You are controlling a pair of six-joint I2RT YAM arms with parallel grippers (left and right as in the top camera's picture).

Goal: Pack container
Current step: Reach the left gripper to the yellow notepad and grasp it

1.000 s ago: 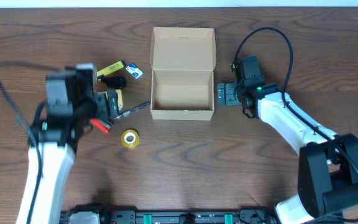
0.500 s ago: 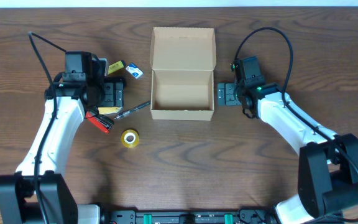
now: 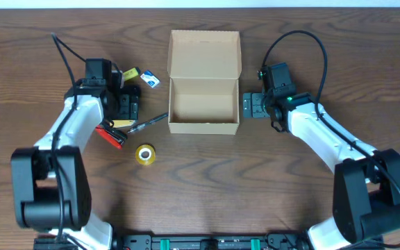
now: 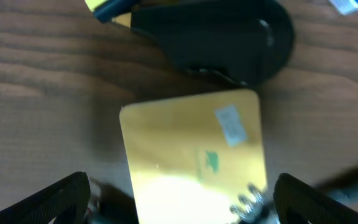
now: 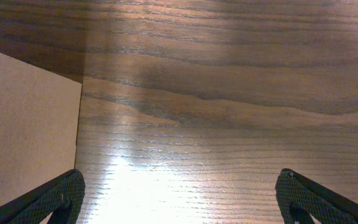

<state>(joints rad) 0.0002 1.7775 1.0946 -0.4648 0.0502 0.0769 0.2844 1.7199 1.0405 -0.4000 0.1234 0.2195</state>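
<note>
The container (image 3: 204,104) is an open tan cardboard box at the table's middle, its flap lid (image 3: 205,53) folded back, nothing visible inside. My left gripper (image 3: 127,107) is open, low over a flat yellow pad (image 4: 194,155) that lies between its fingers (image 4: 61,196); a black rounded object (image 4: 229,37) lies just beyond the pad. My right gripper (image 3: 250,106) is open and empty just off the box's right wall, which shows at the left of the right wrist view (image 5: 23,124).
Left of the box lie a black pen (image 3: 149,121), a red item (image 3: 110,135), a yellow tape roll (image 3: 144,154), a small blue-and-white item (image 3: 151,81) and a yellow-and-black item (image 3: 129,74). A black cable (image 3: 304,42) arcs above the right arm.
My left arm has swung back and in, bringing its gripper down over the yellow pad among the items. The right arm and the box have not moved.
</note>
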